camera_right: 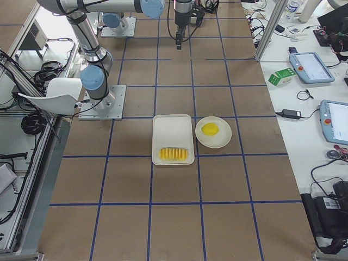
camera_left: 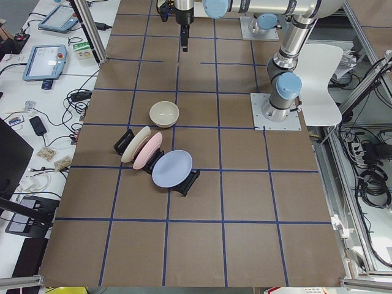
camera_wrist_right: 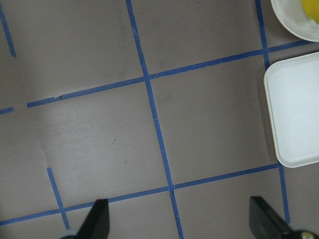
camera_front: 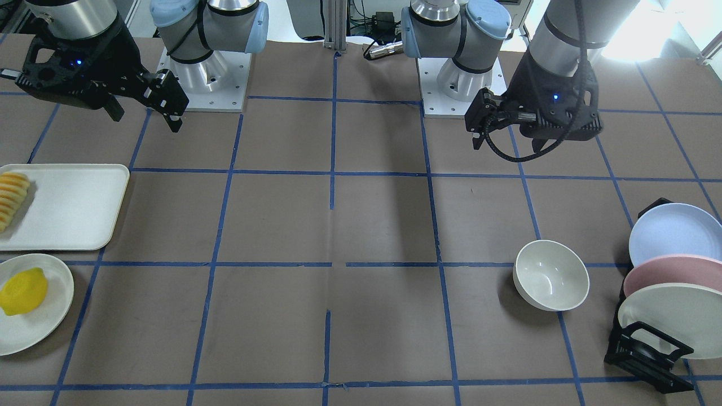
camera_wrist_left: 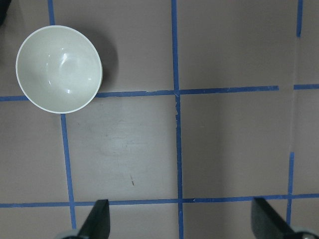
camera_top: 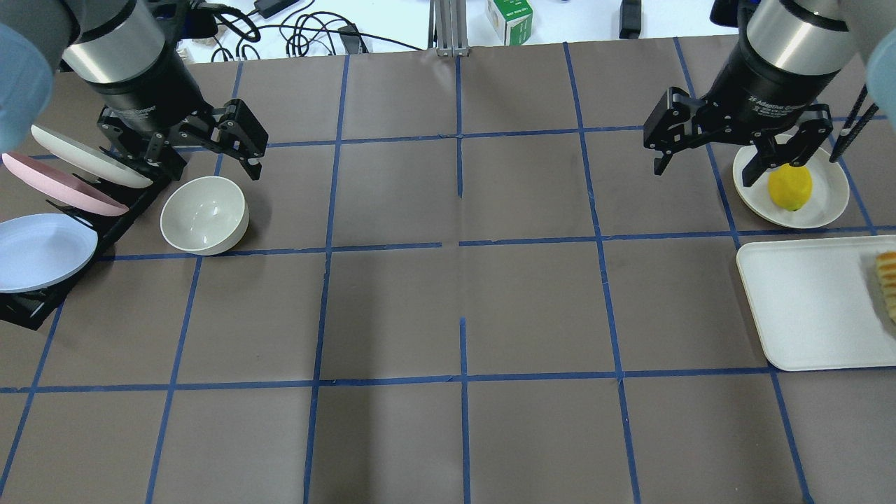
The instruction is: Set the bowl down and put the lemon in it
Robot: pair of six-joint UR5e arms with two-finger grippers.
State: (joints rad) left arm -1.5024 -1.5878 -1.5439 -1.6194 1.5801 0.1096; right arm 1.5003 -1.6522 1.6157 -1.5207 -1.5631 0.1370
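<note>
The off-white bowl (camera_top: 204,214) stands upright and empty on the table, next to the plate rack; it also shows in the front view (camera_front: 551,274) and at the upper left of the left wrist view (camera_wrist_left: 59,68). The yellow lemon (camera_top: 790,186) lies on a flat cream plate (camera_top: 826,203) on the far right; in the front view the lemon (camera_front: 23,290) is at the lower left. My left gripper (camera_top: 206,164) hovers open and empty above the table beside the bowl. My right gripper (camera_top: 705,171) hovers open and empty just left of the lemon's plate.
A black rack with blue, pink and white plates (camera_top: 42,245) stands at the table's left edge beside the bowl. A white tray (camera_top: 805,308) with a row of yellow-orange slices (camera_top: 887,280) lies near the lemon's plate. Blue tape lines grid the brown table.
</note>
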